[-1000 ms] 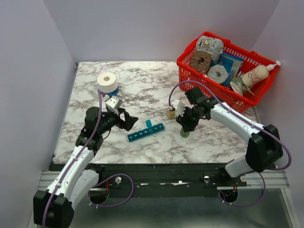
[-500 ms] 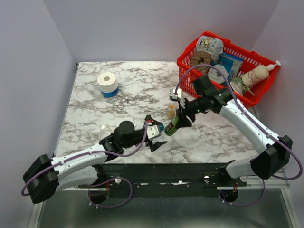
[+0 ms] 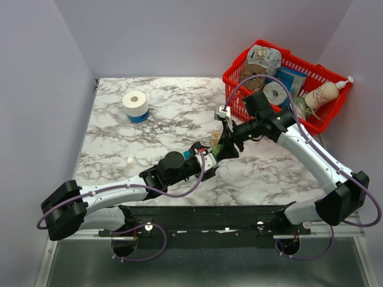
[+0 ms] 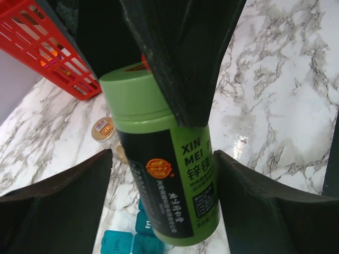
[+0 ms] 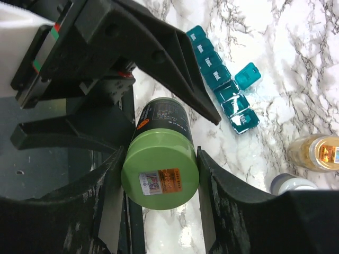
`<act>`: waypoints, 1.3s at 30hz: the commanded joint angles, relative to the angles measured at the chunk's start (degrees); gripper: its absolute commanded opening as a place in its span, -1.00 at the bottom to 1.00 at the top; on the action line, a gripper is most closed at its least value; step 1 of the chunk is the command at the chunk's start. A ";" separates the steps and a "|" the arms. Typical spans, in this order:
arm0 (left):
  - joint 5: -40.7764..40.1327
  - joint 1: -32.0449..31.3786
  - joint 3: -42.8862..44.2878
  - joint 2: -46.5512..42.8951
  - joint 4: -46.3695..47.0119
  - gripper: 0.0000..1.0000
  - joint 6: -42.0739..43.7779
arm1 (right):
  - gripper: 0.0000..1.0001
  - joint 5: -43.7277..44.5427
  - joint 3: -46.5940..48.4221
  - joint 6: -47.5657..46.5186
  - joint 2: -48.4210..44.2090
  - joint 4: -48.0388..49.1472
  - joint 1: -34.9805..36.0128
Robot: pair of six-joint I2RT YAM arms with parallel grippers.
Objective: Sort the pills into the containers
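Grey-veined marble table (image 3: 119,149) under everything. In its far right corner, red mesh basket (image 3: 328,115), crammed with packets, rolls and a pale pump bottle. Near the far left corner, white toilet roll (image 3: 135,103), upright on something blue.

Reaching in from the right edge toward the table's middle, right tool (image 5: 159,174), clamped on the light green cap of a green bottle (image 5: 159,159), one finger on each side of the cap. Bottle held tilted above the marble, dark label with white lettering below the cap.

Stretched from the near left corner to the same spot, left tool (image 4: 161,201), jaws spread wide around the lower body of that bottle. Clear gap at one finger; other finger just beside the label, contact there impossible to tell.

Beneath the bottle, in the near half of the table about midway between left and right edges, teal pill organiser (image 5: 220,79): a row of small square compartments lying flat, one lid standing open to the side.

Just past the organiser toward the far edge, small amber bottle (image 3: 215,139) with a gold lid, upright. Beside it, in the right wrist view only, a smaller white-capped vial (image 5: 288,185).
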 commanded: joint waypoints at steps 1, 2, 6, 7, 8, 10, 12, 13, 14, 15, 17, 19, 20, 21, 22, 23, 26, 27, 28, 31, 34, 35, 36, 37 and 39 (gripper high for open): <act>-2.45 -0.37 3.52 1.77 -1.20 0.51 -1.05 | -0.73 -5.74 -0.30 2.58 -0.93 1.93 0.04; -1.58 -0.37 3.78 2.03 -2.25 0.38 -0.96 | -0.73 -5.92 -0.30 2.66 -1.01 2.02 0.04; 2.29 -0.46 4.66 1.42 -5.59 -1.00 -0.53 | -0.73 -5.83 -0.83 0.74 -0.84 1.67 0.04; 5.52 -0.46 4.49 0.90 -5.95 -1.00 -0.35 | -0.73 -6.96 -0.83 -0.75 -0.84 1.23 0.04; 7.90 -0.11 4.23 -0.42 -6.91 -1.00 -0.35 | -0.73 -8.28 -0.66 -3.29 -0.84 -0.95 0.04; 15.61 1.12 3.44 -1.91 -7.71 -1.00 -1.22 | -0.73 -13.44 0.13 -16.18 -0.93 -5.08 -0.04; 27.48 3.48 2.99 -3.50 -7.97 -1.00 -2.98 | -0.73 -16.98 0.31 -33.08 -2.06 -11.76 0.04; 30.13 4.10 3.08 -3.85 -8.32 -1.00 -4.90 | -0.73 -19.08 -0.12 -38.42 -2.77 -12.74 0.13; 35.21 4.81 3.25 -4.12 -9.46 -1.00 -5.53 | -0.73 -19.80 -1.26 -43.78 -4.25 -13.44 0.22; 37.00 5.77 3.52 -4.55 -9.99 -1.00 -6.23 | -0.71 -19.81 -2.05 -50.36 -4.88 -12.67 0.31; 38.85 6.57 3.69 -5.00 -11.30 -1.00 -7.64 | -0.67 -17.53 -0.15 -50.86 -4.45 -10.03 0.48; 37.99 7.18 3.70 -5.96 -12.28 -1.00 -7.56 | -0.67 -16.04 2.67 -47.98 -1.64 -10.55 0.57; 37.11 7.27 3.43 -6.40 -12.63 -1.00 -7.12 | -0.64 -15.94 3.56 -45.96 -1.28 -9.33 0.48; 35.01 7.36 2.82 -7.10 -12.72 -1.00 -7.03 | -0.59 -15.85 3.74 -40.55 -1.28 -8.01 0.48; 33.95 7.45 2.73 -7.37 -12.81 -1.00 -6.85 | -0.41 -16.46 3.39 -37.97 -1.54 -6.87 0.48; 32.98 7.45 2.64 -7.55 -13.07 -1.00 -6.77 | -0.26 -16.64 2.95 -35.25 -1.80 -4.60 0.48; 29.55 7.45 2.73 -7.46 -14.04 -1.00 -5.71 | 0.45 -16.21 1.63 -23.29 -3.38 0.33 0.48; 28.76 7.45 2.90 -7.55 -14.30 -1.00 -5.01 | 0.64 -15.77 1.72 -20.83 -3.82 0.96 0.48; 26.93 7.45 2.90 -7.55 -14.48 -1.00 -4.75 | 0.86 -13.76 1.98 -15.67 -4.61 1.66 0.48; 23.67 7.45 2.20 -8.60 -13.95 -1.00 -3.26 | 0.99 -6.66 1.37 -2.41 -5.85 6.40 0.22; 19.27 7.45 0.97 -10.00 -11.94 -1.00 -2.99 | 0.99 -3.30 -1.00 11.82 -6.64 12.64 0.04; 17.70 7.45 0.62 -10.36 -10.62 -1.00 -2.99 | 0.99 -3.80 -2.14 13.54 -6.64 13.35 0.04; 16.81 7.45 0.01 -10.97 -10.00 -1.00 -3.16 | 0.99 -3.98 -3.11 15.48 -6.81 13.97 0.04; 16.02 7.45 -0.34 -11.24 -9.47 -1.00 -3.16 | 0.99 -4.86 -4.42 22.28 -7.08 15.54 0.04; 14.00 7.45 -1.57 -12.20 -7.54 -1.00 -3.77 | 0.99 -6.44 -7.41 25.59 -6.91 17.49 0.04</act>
